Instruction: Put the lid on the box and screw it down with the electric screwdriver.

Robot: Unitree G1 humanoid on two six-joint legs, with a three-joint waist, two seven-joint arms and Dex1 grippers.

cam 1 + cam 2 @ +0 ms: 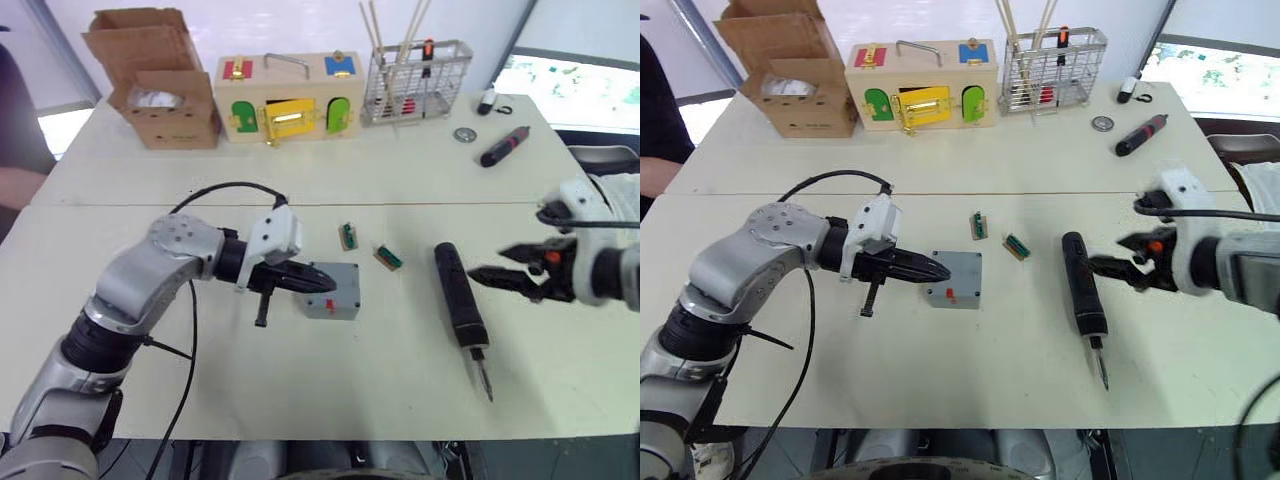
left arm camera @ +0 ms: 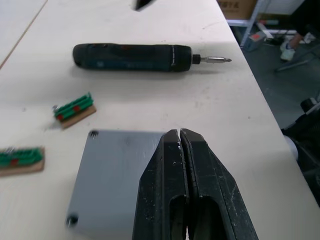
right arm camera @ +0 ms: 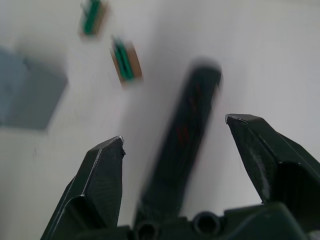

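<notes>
Upper left, a carton (image 1: 158,92), latch box (image 1: 288,97) and wire basket (image 1: 417,80). Centre, the left gripper (image 1: 330,279), jaws closed, lies over the lidded box (image 1: 338,295). Two green connectors (image 1: 368,246) separate it from the screwdriver (image 1: 460,300). The right gripper (image 1: 488,277) gapes just beside it.

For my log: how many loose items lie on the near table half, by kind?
Grey box with lid: 1
Electric screwdriver: 1
Small green-topped blocks: 2
Total: 4

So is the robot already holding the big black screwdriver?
No, the electric screwdriver lies on the table, and the right gripper is open beside it.
</notes>
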